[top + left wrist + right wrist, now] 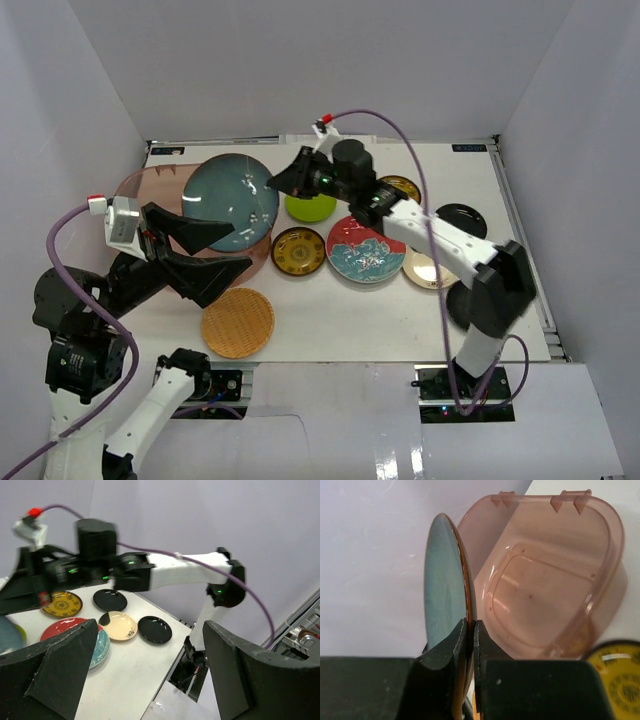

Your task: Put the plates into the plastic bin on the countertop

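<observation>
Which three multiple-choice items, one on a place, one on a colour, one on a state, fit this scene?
1. Where is the blue-grey plate? A in the right tool; B on the floor; C inside a drawer.
2. The small dish right of the plastic bin is: A lime green; B white; C purple.
3. The left tool is: A shut on a plate; B open, empty; C hidden.
Key: 1A, its rim sits between the fingers; 2A, seen from above; 3B, fingers wide apart.

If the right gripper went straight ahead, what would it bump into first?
Probably the plastic bin, which sits just ahead of the right gripper and the blue-grey plate it holds; depth is hard to judge.
</observation>
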Available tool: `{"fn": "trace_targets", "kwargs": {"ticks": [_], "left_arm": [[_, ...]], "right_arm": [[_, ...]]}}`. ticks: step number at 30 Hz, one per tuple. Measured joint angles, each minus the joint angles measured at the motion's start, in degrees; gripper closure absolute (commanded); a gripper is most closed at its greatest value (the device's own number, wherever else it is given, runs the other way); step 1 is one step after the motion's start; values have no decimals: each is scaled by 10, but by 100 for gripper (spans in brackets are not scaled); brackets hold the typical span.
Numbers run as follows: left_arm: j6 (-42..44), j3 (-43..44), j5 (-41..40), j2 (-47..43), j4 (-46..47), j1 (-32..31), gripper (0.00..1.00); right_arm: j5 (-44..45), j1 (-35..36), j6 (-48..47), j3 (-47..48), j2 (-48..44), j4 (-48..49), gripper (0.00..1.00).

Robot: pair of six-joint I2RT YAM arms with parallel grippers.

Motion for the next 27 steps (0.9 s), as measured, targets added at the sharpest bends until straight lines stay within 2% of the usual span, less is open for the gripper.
{"fn": "trace_targets", "kwargs": {"ticks": [9, 12, 17, 19, 20, 22, 23, 24, 25, 27], "left_arm": [[17, -11, -45, 0, -12, -24, 2], [22, -28, -56, 0, -15, -30, 2], [28, -55, -70, 6, -21, -37, 2], [28, -59, -74, 9, -22, -37, 2], [28, -62, -75, 10, -22, -37, 2], [28, -64, -78, 11, -23, -37, 2], [28, -65, -80, 12, -23, -37, 2], [28, -65, -82, 12, -22, -37, 2], [28, -65, -85, 11, -22, -37, 2], [28, -65, -89, 10, -22, -37, 2]], "right_arm": [[51, 42, -5, 418, 404, -61, 92], [69, 56, -5, 458, 466, -61, 92], [89, 72, -33, 458, 500, -96, 92], [105, 81, -49, 458, 510, -115, 83], [108, 84, -54, 458, 512, -116, 69], [119, 90, -59, 455, 512, -107, 51], [127, 93, -61, 454, 512, -98, 39], [134, 96, -66, 454, 511, -87, 34], [143, 98, -71, 451, 509, -80, 25], [159, 101, -82, 445, 503, -67, 20]]}}
